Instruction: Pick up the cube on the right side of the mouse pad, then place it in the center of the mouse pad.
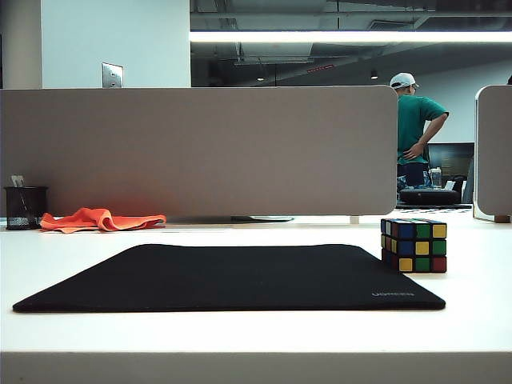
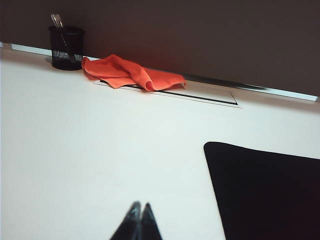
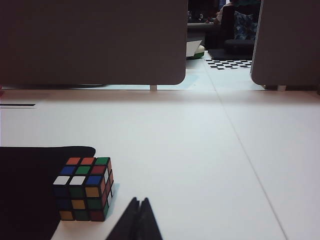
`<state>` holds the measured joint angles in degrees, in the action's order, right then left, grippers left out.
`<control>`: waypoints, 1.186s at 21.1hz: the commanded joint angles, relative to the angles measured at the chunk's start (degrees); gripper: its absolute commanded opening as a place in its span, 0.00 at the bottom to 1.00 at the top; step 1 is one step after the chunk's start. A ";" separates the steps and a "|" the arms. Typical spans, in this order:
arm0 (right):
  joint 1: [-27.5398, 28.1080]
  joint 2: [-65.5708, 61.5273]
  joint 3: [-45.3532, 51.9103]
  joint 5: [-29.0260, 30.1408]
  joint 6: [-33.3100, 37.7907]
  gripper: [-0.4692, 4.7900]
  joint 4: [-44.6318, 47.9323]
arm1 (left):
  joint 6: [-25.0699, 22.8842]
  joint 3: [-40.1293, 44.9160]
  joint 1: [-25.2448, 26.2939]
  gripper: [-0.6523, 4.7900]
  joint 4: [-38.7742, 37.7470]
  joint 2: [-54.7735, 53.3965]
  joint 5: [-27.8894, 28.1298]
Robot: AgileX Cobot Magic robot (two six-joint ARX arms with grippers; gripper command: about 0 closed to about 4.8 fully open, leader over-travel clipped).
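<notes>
While the small black-framed puzzle cube point(image 1: 414, 245) with its blue, yellow, green and red stickers sits on the white table point(image 1: 256, 332) touching the right edge of the large flat black mouse pad point(image 1: 232, 276), neither arm has begun the pick. The right gripper point(image 3: 138, 202) hangs pinched together and empty well above the table, short of the cube, and the left gripper point(image 2: 140, 207), likewise closed on nothing, hovers over bare table off the pad's left side. Next, I judge, the right jaws must spread wide and swing over the cube before descending.

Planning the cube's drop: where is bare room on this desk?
The mouse pad is entirely bare. White table lies free between it and the orange cloth. Only the cube crowds the pad's right edge.
</notes>
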<state>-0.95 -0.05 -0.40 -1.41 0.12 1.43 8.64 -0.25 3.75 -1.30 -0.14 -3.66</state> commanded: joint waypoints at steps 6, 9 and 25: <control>-0.02 0.13 0.33 0.11 -0.15 0.09 0.11 | -0.04 -0.22 0.09 0.12 8.68 -0.02 -0.15; -0.04 0.13 0.33 0.11 -0.15 0.09 0.09 | -0.04 -0.20 0.07 0.12 8.61 -0.02 -0.15; -0.09 0.09 -3.93 -0.13 4.83 0.08 -1.44 | 0.22 -7.13 0.02 0.11 -0.04 -0.02 -4.31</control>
<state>-0.97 -0.05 -2.09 -1.43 3.97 -1.15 9.52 -5.30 3.73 1.10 -0.16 -7.53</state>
